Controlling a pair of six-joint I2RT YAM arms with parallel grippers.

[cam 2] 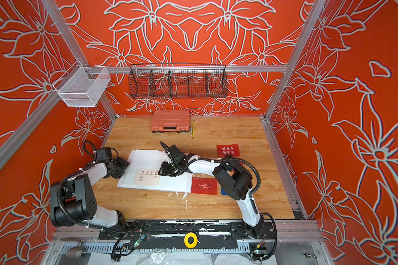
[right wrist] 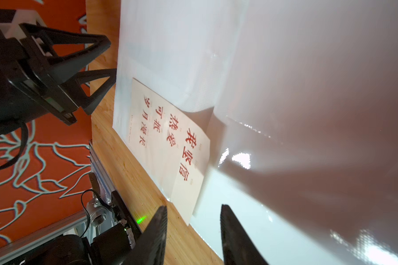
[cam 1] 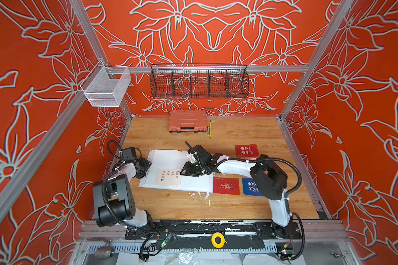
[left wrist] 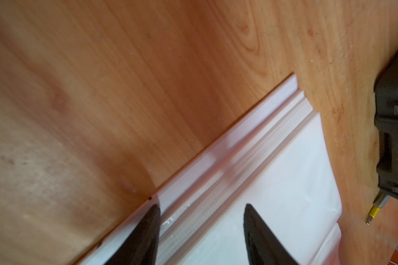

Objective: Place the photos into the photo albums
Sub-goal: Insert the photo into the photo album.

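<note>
Nearest the robot, two cards are seen flat on the worktop (cam 1: 251,128), just right of the album. One is a red card (cam 1: 226,185) with fine white writing. The other is a blue card (cam 1: 248,187) with white characters, its right half covered by the right arm (cam 1: 268,179). Four cards in all are counted: two red, one blue, one white.

One album (cam 1: 168,158) is laid open at mid-worktop, its pages plain white and glossy. The white card (cam 1: 168,177), printed with columns of red characters, is lying on the left page near its front edge. It seems partly tucked under a clear sleeve, though that is hard to make out.

The right gripper (right wrist: 193,212) is poised over the card's corner, jaws parted, nothing pinched. The left gripper (left wrist: 201,214) is set at the album's left edge, jaws apart across the stacked page edges, nothing gripped.

Farther back, the second red card (cam 1: 246,150) is seen, with bold white characters and its near edge clipped by the arm. At the far edge one orange case (cam 1: 187,120) is sitting, a small tool (cam 1: 210,129) beside it.
</note>
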